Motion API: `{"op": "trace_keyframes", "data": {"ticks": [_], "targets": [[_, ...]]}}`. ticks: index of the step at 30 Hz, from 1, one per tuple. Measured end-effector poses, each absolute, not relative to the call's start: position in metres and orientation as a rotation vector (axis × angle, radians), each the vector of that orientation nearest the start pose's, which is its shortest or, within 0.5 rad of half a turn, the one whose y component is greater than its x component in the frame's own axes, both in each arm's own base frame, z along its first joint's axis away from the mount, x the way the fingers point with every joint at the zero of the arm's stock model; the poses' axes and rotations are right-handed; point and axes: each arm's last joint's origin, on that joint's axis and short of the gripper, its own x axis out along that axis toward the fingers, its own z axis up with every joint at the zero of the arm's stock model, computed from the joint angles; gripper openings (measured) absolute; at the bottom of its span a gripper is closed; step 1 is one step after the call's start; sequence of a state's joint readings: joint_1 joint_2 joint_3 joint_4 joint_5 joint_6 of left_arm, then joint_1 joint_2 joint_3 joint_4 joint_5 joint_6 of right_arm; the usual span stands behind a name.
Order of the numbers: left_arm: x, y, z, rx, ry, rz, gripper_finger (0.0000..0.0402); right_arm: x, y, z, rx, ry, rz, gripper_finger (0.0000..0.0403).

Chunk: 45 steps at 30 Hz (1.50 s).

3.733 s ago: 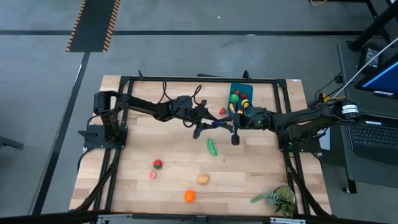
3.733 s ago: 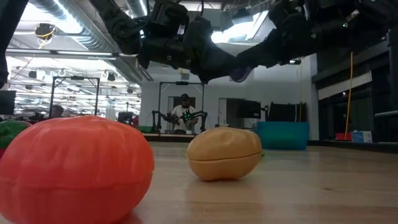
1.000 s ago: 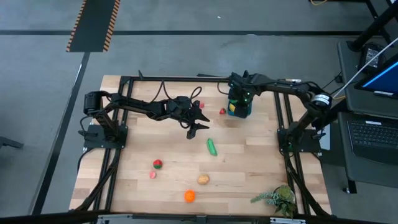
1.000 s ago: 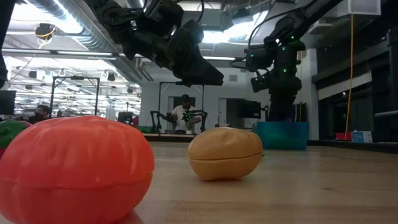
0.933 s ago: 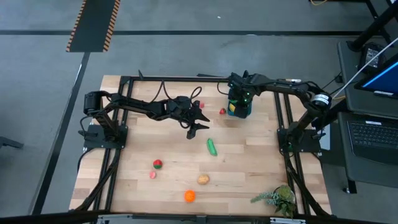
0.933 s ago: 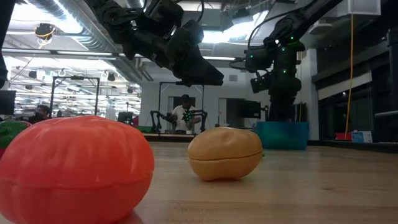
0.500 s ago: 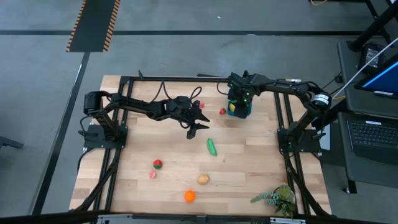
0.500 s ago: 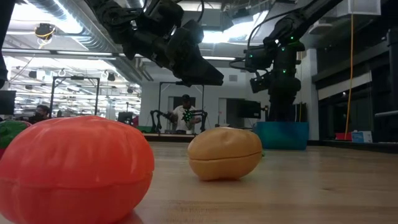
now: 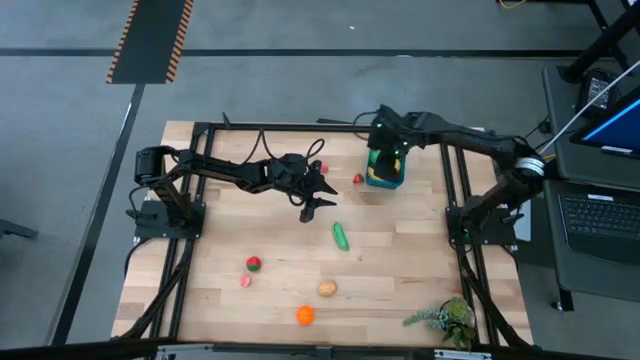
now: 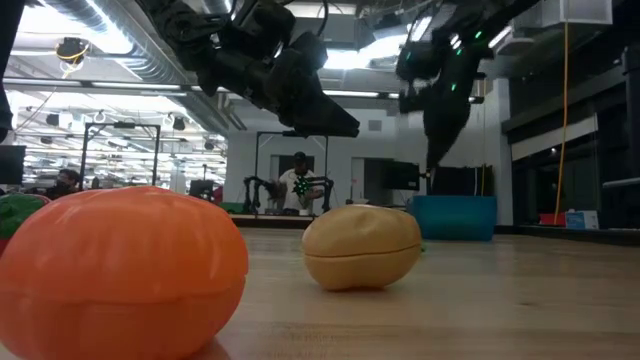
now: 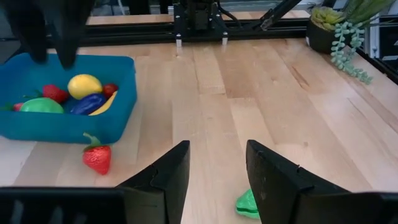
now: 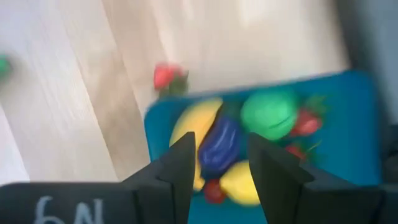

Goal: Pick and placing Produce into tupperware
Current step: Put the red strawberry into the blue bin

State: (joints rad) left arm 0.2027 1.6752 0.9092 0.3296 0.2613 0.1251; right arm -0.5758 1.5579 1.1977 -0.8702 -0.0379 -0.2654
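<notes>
The blue tupperware (image 9: 373, 183) stands at the table's far right and holds several pieces of produce: yellow, purple, green and red (image 12: 224, 146). My right gripper (image 9: 386, 155) hangs open right above it, pointing steeply down, with nothing between its fingers (image 12: 217, 168). A red strawberry (image 9: 358, 179) lies on the table just left of the tupperware. A green cucumber (image 9: 342, 236) lies at mid-table. My left gripper (image 9: 318, 202) hovers open above the table, left of the cucumber, holding nothing (image 11: 214, 171).
More produce lies on the near half: a red-and-green piece (image 9: 254, 264), a pink one (image 9: 245, 281), a tan one (image 9: 327, 288) and an orange one (image 9: 304, 315). A leafy plant sprig (image 9: 445, 318) stands at the near right corner. A black frame (image 9: 320, 127) rims the table.
My right gripper has moved across and down from beside the tupperware and now hangs above it. The produce in the tupperware stays where it was. My left arm has kept still.
</notes>
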Motion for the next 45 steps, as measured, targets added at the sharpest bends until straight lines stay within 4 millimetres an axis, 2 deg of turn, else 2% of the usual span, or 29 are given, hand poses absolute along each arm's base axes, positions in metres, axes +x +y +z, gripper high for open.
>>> {"op": "trace_keyframes", "data": {"ticks": [4,7,10,14,19,22,26,31,40,45], "targets": [[0.345,0.066,0.204,0.03,0.412,-0.054,0.0141,0.235,-0.145,0.274,0.081,0.997,-0.35,0.0147],[0.338,0.065,0.206,0.031,0.409,-0.048,0.0137,0.217,-0.123,0.282,0.023,0.819,-0.323,0.0147],[0.321,0.063,0.2,0.017,0.42,-0.007,0.0133,0.2,-0.104,0.279,0.002,0.667,-0.315,0.0147],[0.291,0.056,0.204,-0.007,0.307,0.018,0.0127,0.186,-0.083,0.265,0.015,0.49,-0.261,0.0147],[0.254,0.033,0.206,0.01,0.12,-0.033,0.012,0.181,-0.061,0.25,0.027,0.269,-0.06,0.0147],[0.238,0.018,0.202,0.018,0.075,-0.086,0.0117,0.183,-0.052,0.244,0.028,0.165,0.021,0.0147],[0.226,0.003,0.194,0.025,0.082,-0.151,0.0113,0.184,-0.046,0.238,0.011,0.124,0.058,0.0147],[0.225,-0.008,0.192,0.026,0.093,-0.196,0.0109,0.186,-0.043,0.234,0.025,0.141,0.073,0.0147],[0.225,-0.01,0.192,0.027,0.09,-0.204,0.0118,0.191,-0.043,0.226,0.055,0.184,0.078,0.0147],[0.225,-0.009,0.192,0.022,0.091,-0.189,0.0141,0.196,-0.044,0.22,0.061,0.217,0.078,0.0147]]}}
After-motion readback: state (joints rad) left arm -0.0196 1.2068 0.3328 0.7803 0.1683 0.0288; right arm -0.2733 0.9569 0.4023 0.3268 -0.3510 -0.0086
